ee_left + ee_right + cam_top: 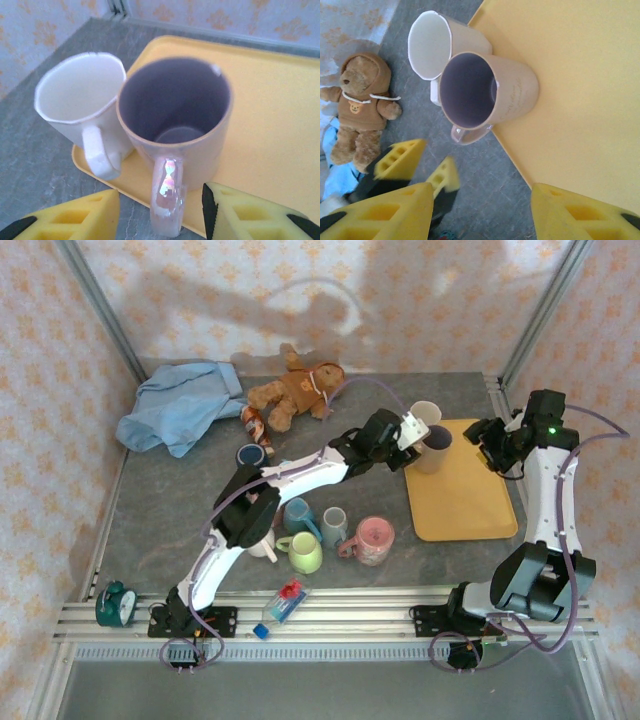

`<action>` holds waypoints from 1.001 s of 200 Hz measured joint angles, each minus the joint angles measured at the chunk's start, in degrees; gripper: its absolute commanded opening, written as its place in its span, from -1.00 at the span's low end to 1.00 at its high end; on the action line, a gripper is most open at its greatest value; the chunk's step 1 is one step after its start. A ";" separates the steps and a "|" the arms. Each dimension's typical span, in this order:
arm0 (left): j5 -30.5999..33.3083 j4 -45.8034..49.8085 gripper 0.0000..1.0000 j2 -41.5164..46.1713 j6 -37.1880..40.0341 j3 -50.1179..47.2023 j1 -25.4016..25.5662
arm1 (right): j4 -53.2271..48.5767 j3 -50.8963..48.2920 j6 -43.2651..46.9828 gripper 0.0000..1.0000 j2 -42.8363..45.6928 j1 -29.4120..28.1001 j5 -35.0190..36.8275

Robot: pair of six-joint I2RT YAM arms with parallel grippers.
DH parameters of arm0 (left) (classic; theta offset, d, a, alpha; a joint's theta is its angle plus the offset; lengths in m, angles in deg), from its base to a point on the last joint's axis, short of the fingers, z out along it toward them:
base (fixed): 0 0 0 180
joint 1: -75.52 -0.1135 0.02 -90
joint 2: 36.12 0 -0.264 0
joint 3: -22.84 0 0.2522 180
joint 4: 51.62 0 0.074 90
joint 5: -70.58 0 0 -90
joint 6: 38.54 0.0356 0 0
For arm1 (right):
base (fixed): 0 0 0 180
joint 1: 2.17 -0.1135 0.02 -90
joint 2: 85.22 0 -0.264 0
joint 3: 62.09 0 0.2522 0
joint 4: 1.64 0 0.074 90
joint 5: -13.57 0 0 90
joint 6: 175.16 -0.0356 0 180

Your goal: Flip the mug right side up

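The mug (175, 115), tan outside and purple inside, stands right side up with its mouth open to the top on the corner of the yellow tray (280, 125), close against a white mug (80, 92), its handle jutting out over the tray's edge above the grey table (30, 165). The left gripper (160, 225) has its jaws partly open, one yellow pad on either side of that handle with a gap showing on both sides, so it grips nothing. The right gripper (480, 210) hangs above the tray with its jaws apart and nothing between them.
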 measured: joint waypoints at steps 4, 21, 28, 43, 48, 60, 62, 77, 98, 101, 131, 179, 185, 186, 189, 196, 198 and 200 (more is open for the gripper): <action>-0.44 -0.35 -0.02 1.40 -0.44 -1.29 -0.13 | -0.07 -0.24 0.31 0.05 0.04 -0.02 0.42; -2.16 -2.51 0.00 7.28 -2.21 -7.37 -0.72 | -0.81 -1.29 1.79 0.04 0.15 -1.27 2.80; -2.84 -3.19 0.00 9.70 -3.02 -9.81 -1.09 | -1.18 -1.86 2.49 0.03 0.17 -2.45 3.91; -3.98 -4.46 0.03 14.71 -5.16 -14.73 -1.90 | -2.01 -3.19 3.98 0.00 0.17 -5.57 5.90; -4.48 -4.87 0.04 16.59 -6.03 -16.55 -2.29 | -2.29 -3.63 4.39 -0.02 0.17 -6.78 6.45; -5.25 -5.29 0.07 20.79 -8.35 -20.52 -3.30 | -2.58 -4.90 5.38 -0.05 0.17 -9.57 7.72; -5.42 -5.27 0.07 21.24 -8.63 -20.96 -3.41 | -2.60 -5.18 5.46 -0.06 0.20 -10.01 7.91; -6.32 -5.46 0.11 26.34 -11.39 -25.68 -4.98 | -2.67 -7.41 6.60 -0.10 0.24 -13.53 9.90; -6.60 -5.66 0.13 32.68 -13.64 -31.87 -6.88 | -2.60 -10.82 7.72 -0.17 0.24 -18.99 12.94; -6.60 -5.66 0.13 33.44 -13.92 -32.68 -7.08 | -2.56 -11.26 7.74 -0.18 0.24 -19.78 13.33; -6.60 -3.80 0.15 39.63 -15.06 -38.21 -7.34 | -1.86 -15.06 8.55 -0.21 -0.42 -26.75 17.88; -5.75 -0.04 0.15 45.18 -17.44 -44.06 -7.91 | 2.25 -16.37 9.31 -0.34 -8.41 -33.48 23.47; -5.64 0.33 0.16 45.72 -17.66 -44.70 -8.17 | 2.97 -16.37 9.31 -0.36 -9.57 -34.01 23.82; -5.60 0.33 0.15 45.88 -17.73 -44.87 -8.24 | 3.13 -16.37 9.27 -0.36 -9.86 -34.14 23.87; -5.51 0.50 0.15 46.16 -17.88 -45.22 -8.35 | 3.43 -16.37 9.27 -0.37 -10.34 -34.36 23.98; -5.33 1.01 0.15 46.93 -18.25 -45.94 -8.79 | 4.20 -16.37 9.25 -0.39 -11.45 -34.84 24.30; -5.29 1.14 0.15 47.10 -18.36 -46.05 -8.87 | 4.46 -16.37 9.27 -0.40 -11.78 -34.95 24.44; -5.27 1.31 0.15 47.36 -18.56 -46.29 -9.03 | 4.72 -16.37 9.22 -0.41 -12.11 -35.08 24.55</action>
